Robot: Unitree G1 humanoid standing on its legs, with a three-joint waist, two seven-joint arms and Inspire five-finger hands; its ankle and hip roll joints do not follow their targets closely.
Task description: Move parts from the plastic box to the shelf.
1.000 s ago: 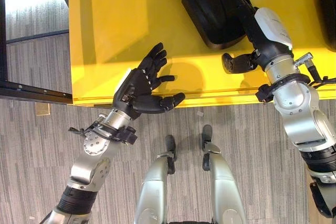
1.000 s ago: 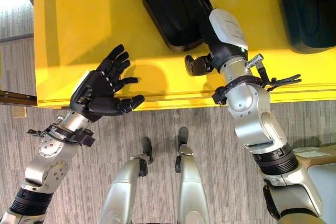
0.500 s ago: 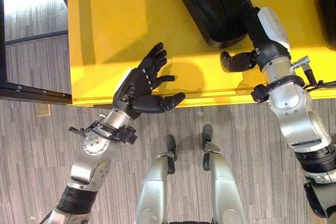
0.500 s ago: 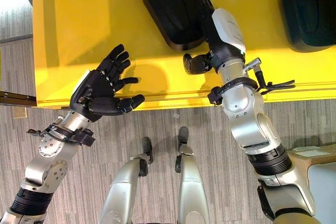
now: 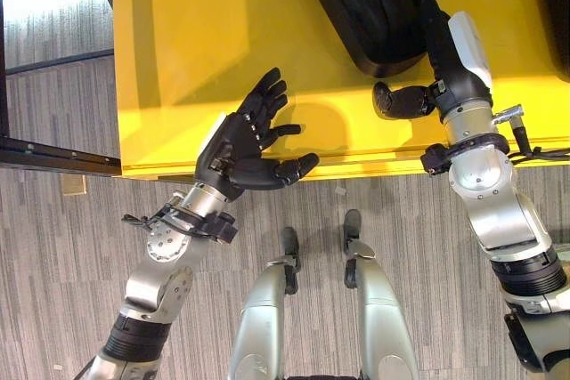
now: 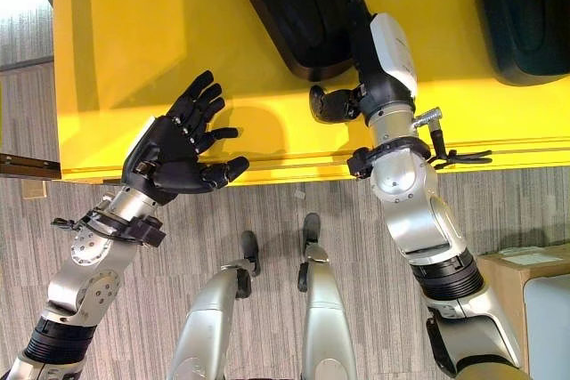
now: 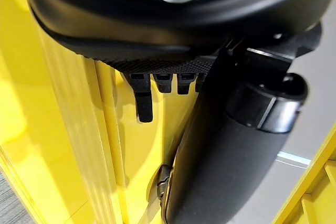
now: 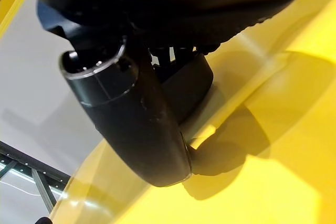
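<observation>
The left hand (image 5: 240, 144) hovers open-fingered over the yellow shelf's (image 5: 178, 51) near edge; the right hand (image 5: 419, 77), fingers hidden, reaches against a black part (image 5: 356, 6).

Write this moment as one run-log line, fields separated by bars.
left robot hand: open, empty, over yellow shelf edge | right robot hand: on long black part, fingers hidden | part lies on shelf

- Both eye views look steeply down from the head, sharing the yellow shelf (image 5: 205, 51) across the upper frame.
- Each wrist view sits very close behind its own hand, facing that shelf.
</observation>
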